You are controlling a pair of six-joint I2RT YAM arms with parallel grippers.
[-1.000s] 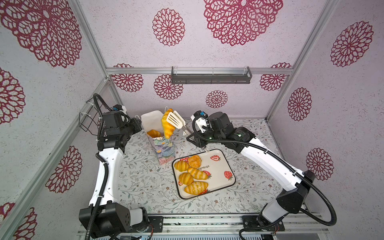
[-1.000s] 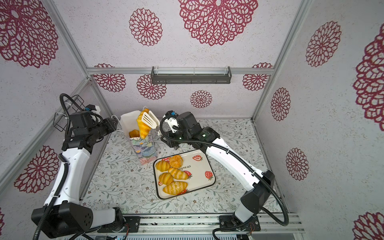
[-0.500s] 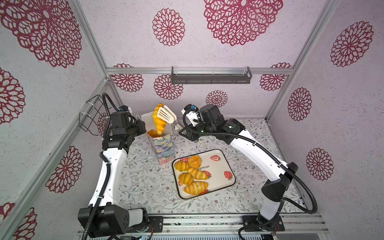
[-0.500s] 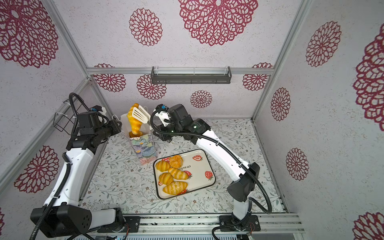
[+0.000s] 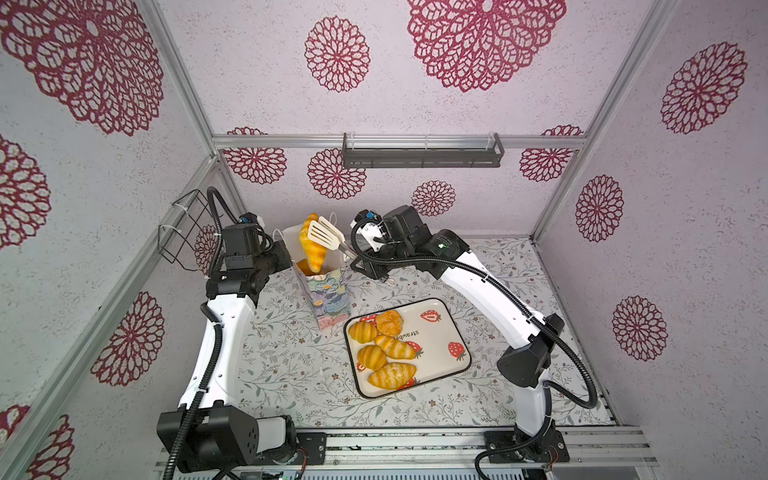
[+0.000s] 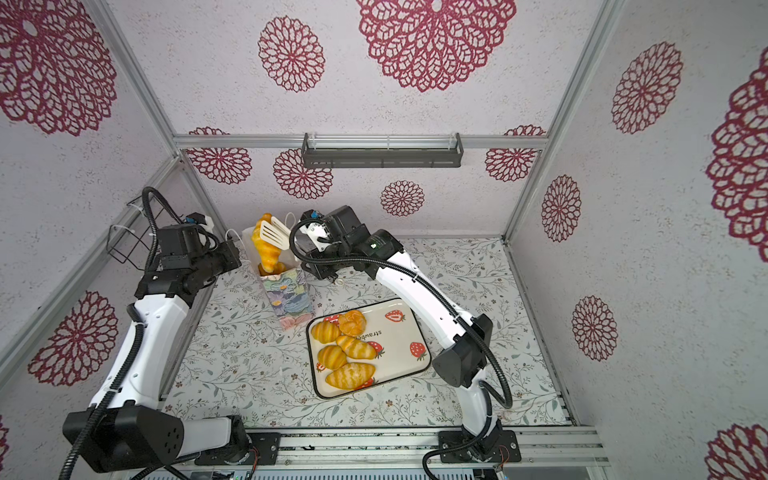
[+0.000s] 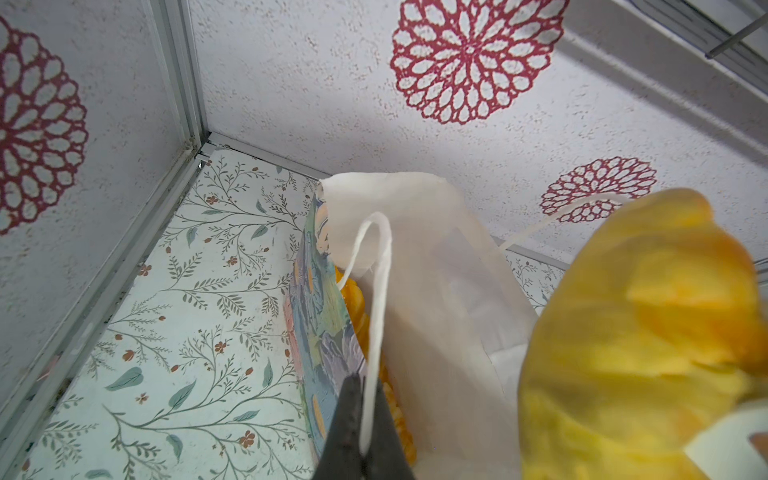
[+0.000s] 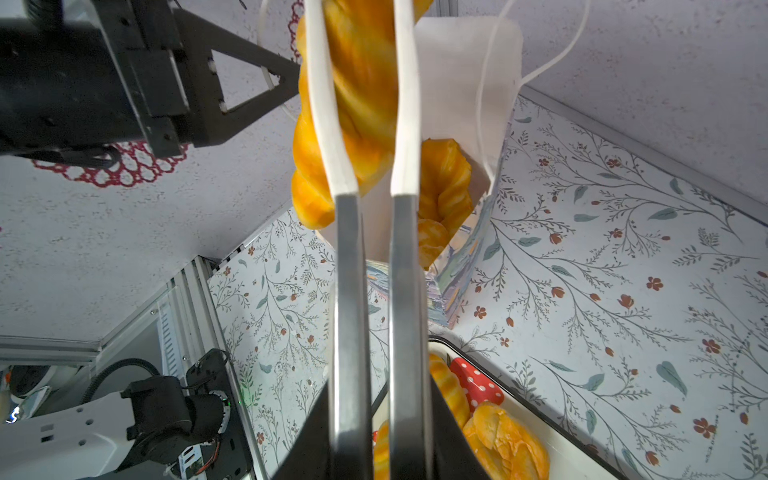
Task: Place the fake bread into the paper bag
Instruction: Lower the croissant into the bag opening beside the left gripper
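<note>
Floral tabletop [image 5: 291,365], tall paper bag [image 5: 328,299], tongs [image 5: 326,235] holding braided loaf [image 5: 311,251] over its mouth

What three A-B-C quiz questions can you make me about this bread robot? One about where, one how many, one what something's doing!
1. How many fake breads lie on the strawberry tray? A two, B five, C nine.
2. Where is the braided loaf? A on the tray, B under the tray, C in the tongs over the open paper bag.
3. The left gripper has its jaws: A shut on the bag's cord handle, B wide open, C holding a roll.
Answers: B, five pieces sit there; C, tongs pinch it over the bag; A, the cord runs between closed jaws.
</note>
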